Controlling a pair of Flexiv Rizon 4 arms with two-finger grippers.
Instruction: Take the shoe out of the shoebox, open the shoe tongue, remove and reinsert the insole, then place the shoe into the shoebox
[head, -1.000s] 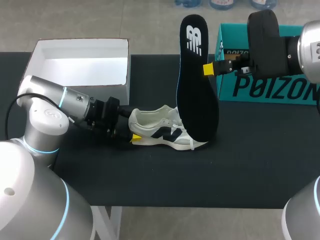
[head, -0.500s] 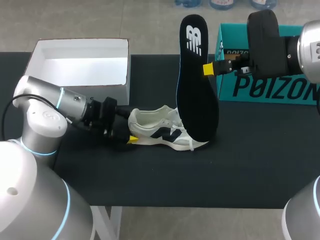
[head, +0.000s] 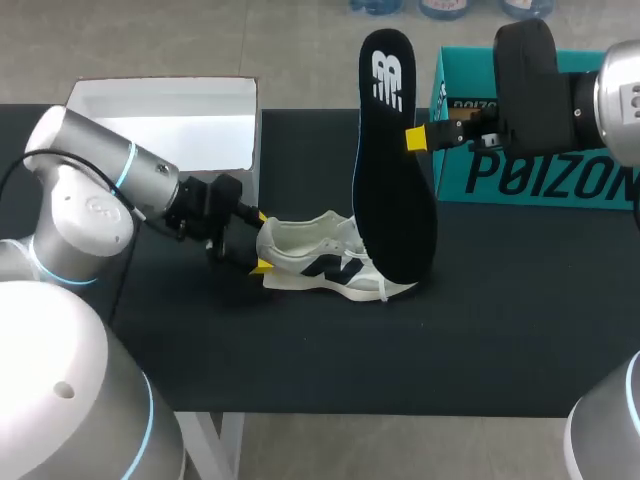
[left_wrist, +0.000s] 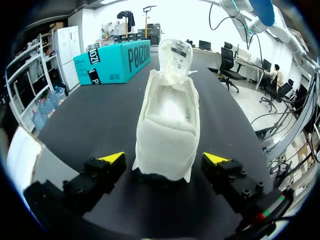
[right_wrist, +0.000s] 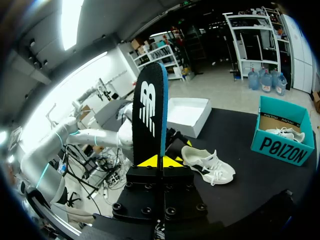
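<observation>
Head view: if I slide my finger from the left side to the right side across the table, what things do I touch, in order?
white box → left gripper → shoe → insole → teal shoebox

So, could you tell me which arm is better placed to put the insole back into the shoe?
Right. The right gripper is shut on the insole, held upright. The left gripper stands open either side of the heel of the shoe, holding nothing.
</observation>
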